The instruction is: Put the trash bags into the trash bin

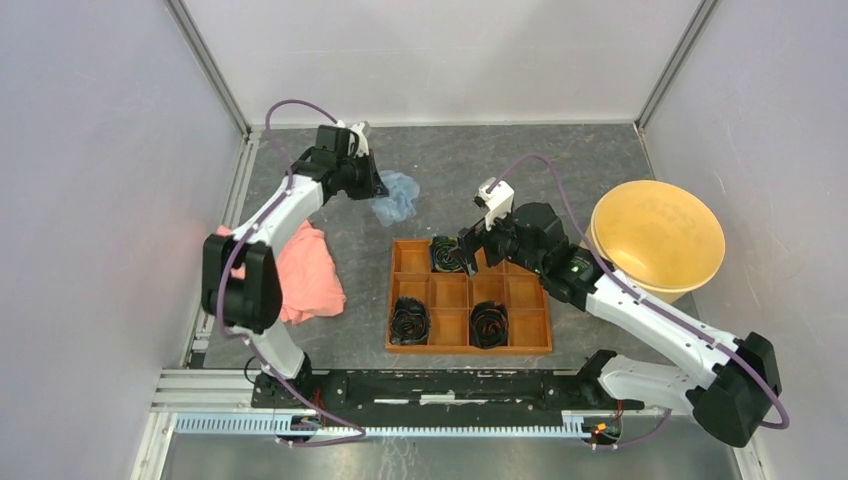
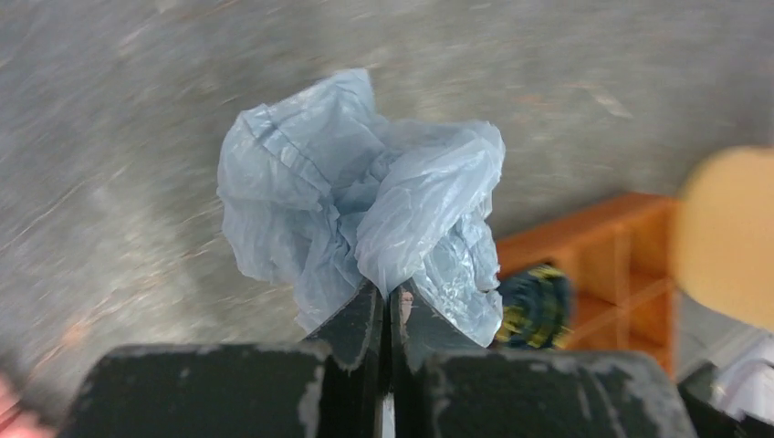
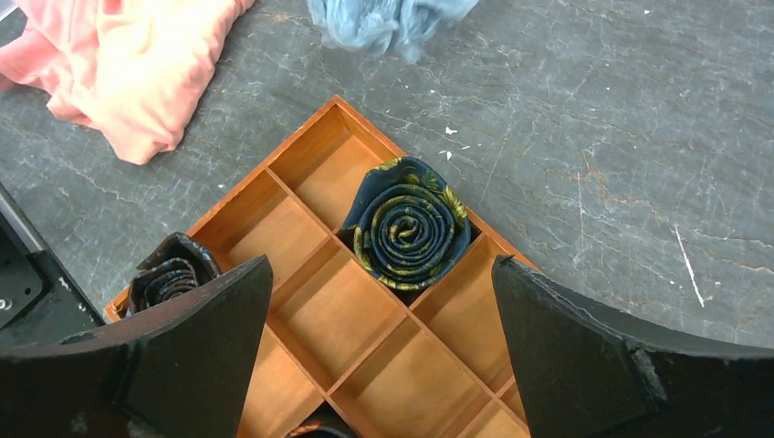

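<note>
At the counter's point(image 1: 560, 160) far side, my left end effector point(image 2: 391, 297) clenches the crumpled blue trash bag point(image 2: 356, 210), well apart from the yellow bin point(image 1: 655, 238). My right end effector point(image 3: 379, 269) gapes empty above the tray point(image 3: 319, 173).

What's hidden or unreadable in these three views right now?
- Left wrist: trash bin is blurred and cut off by the right edge.
- Left wrist: trash bag is crumpled, so any lettering is illegible; the shut left pincer hides the gripped fold.
- Top external: whether the trash bag touches the table cannot be told; too small.
- Right wrist: dark roll sits partly behind a finger of the open right pincer.
</note>
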Motion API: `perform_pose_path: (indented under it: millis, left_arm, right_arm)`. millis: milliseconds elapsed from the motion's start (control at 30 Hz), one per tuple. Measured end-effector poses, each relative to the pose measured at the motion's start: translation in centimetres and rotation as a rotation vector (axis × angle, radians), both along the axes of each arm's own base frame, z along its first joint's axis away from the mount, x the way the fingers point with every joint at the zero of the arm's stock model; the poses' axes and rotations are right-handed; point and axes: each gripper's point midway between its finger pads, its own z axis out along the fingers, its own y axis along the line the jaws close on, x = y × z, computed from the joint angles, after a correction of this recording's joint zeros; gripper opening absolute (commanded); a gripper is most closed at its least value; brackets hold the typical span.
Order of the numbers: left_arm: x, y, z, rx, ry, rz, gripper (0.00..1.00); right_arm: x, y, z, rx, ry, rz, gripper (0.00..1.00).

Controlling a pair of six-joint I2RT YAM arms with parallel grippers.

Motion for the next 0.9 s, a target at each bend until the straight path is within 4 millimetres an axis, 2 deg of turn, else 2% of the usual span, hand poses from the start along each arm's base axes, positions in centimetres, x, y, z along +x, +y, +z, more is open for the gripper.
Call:
perform_pose_path:
  millis: [133, 233, 333, 433, 533, 600, 667, 700, 733, 800, 900]
  left_arm:
    - [-1.0, -3.1, 6.1, -0.205, -0.174, -0.125, 0.02]
    - [-2.4, -4.6, 10.1, -0.329, -0.287, -0.208, 0.03]
    - [-4.0, -5.4, 12.8, -0.414, -0.362, -0.266, 0.03]
    - [-5.3, -5.9, 15.1, -0.463, -0.428, -0.312, 0.03]
    - [-6.0, -6.2, 16.5, -0.486, -0.468, -0.339, 0.03]
    - [-6.3, -6.4, 17.1, -0.499, -0.483, -0.354, 0.04]
    - [-6.4, -6.5, 17.5, -0.505, -0.496, -0.364, 0.08]
    - [-6.5, -6.6, 17.5, -0.506, -0.497, -0.367, 0.09]
    - [-6.6, -6.6, 17.5, -0.506, -0.497, -0.368, 0.10]
    - [-6.7, -6.7, 17.3, -0.507, -0.493, -0.369, 0.11]
    - [-6.7, -6.7, 17.2, -0.505, -0.489, -0.366, 0.13]
  right_arm:
    - [0.9, 0.5, -0.2, 0.020, 0.020, -0.031, 0.98]
    - [2.5, 1.1, 0.8, 0.071, 0.039, -0.051, 0.98]
    - [4.6, 1.2, 2.4, 0.181, 0.055, -0.069, 0.98]
    - [5.8, 1.6, 3.7, 0.280, 0.075, -0.059, 0.98]
    - [6.1, 3.7, 5.3, 0.396, 0.098, -0.001, 0.98]
    - [6.1, 4.4, 5.7, 0.435, 0.112, 0.015, 0.98]
    - [6.2, 5.3, 6.1, 0.479, 0.123, 0.025, 0.87]
    - [6.3, 5.7, 6.1, 0.496, 0.129, 0.026, 0.76]
    - [6.5, 5.9, 6.1, 0.506, 0.132, 0.020, 0.57]
    - [6.9, 6.0, 6.3, 0.531, 0.132, -0.002, 0.31]
    - [7.4, 5.3, 6.3, 0.576, 0.117, -0.053, 0.06]
